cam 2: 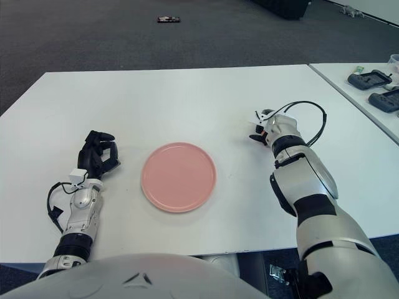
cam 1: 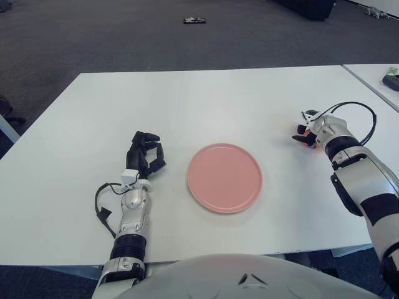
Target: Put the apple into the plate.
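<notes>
My right hand (cam 1: 307,134) at the apple (cam 1: 317,146), right of the pink plate (cam 1: 224,177).
Its fingers curl around the mostly hidden apple on the white tabletop (cam 1: 206,99); I cannot confirm the grip. My left hand (cam 1: 146,154) sits curled and empty left of the plate.

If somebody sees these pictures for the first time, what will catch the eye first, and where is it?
First comes the pink plate, empty, near the middle of the white table. To its right, the right hand is closed around something orange-red, probably the apple, which is mostly hidden. The left hand shows left of the plate, fingers curled, holding nothing.
</notes>
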Available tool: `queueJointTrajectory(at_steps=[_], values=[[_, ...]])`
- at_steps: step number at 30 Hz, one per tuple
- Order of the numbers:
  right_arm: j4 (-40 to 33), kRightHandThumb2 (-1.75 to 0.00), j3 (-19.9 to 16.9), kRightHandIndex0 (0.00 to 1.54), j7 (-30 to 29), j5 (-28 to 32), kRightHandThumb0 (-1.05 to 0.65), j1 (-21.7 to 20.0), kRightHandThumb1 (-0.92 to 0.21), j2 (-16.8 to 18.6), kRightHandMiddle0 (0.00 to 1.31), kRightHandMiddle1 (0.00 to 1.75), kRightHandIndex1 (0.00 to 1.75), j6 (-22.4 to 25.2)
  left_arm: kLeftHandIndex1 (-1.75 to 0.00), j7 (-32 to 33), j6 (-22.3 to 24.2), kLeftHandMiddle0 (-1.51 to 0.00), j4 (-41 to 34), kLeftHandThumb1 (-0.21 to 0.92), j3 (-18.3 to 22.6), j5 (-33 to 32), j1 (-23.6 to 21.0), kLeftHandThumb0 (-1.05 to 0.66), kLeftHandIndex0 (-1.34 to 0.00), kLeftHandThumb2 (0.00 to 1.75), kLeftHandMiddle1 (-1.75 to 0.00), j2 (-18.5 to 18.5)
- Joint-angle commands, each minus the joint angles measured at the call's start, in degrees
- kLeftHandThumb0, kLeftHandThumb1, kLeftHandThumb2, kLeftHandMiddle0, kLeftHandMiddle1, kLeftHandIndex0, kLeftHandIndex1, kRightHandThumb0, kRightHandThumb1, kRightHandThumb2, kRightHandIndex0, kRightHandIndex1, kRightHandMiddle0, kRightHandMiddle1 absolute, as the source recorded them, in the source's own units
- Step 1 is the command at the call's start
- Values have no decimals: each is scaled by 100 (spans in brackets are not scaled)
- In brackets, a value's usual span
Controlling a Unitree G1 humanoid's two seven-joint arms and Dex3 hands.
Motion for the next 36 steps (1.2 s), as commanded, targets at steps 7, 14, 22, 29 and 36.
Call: queueJointTrajectory(at_steps=[7, 14, 22, 29, 36], values=[[-432, -141, -669, 123, -1771, 423, -50, 189, -23, 45, 67, 175, 175, -104, -175, 101, 126, -81, 206, 52, -4, 89, 240, -42, -45, 107, -175, -13], [-686, -143, -913, 121, -2606, 569, -51, 271, -22, 114, 68, 175, 175, -365, -175, 108, 113, -80, 181, 52, -15, 126, 253, -42, -45, 108, -175, -15], [-1520, -145, -1239, 115, -2892, 805, -51, 651, -21, 47, 69, 175, 175, -714, -175, 132, 132, -80, 148, 51, -29, 154, 270, -42, -46, 108, -175, -15], [-2440, -147, -1622, 121, -2891, 1067, -52, 1077, -19, -84, 71, 175, 175, -1233, -175, 69, 217, -79, 138, 53, -28, 72, 261, -41, -45, 106, -175, -23], [-3735, -147, -1920, 126, -2773, 1158, -52, 1535, -19, -63, 71, 175, 175, -1191, -175, 13, 205, -81, 142, 53, -35, 28, 254, -42, -45, 107, -175, -27]])
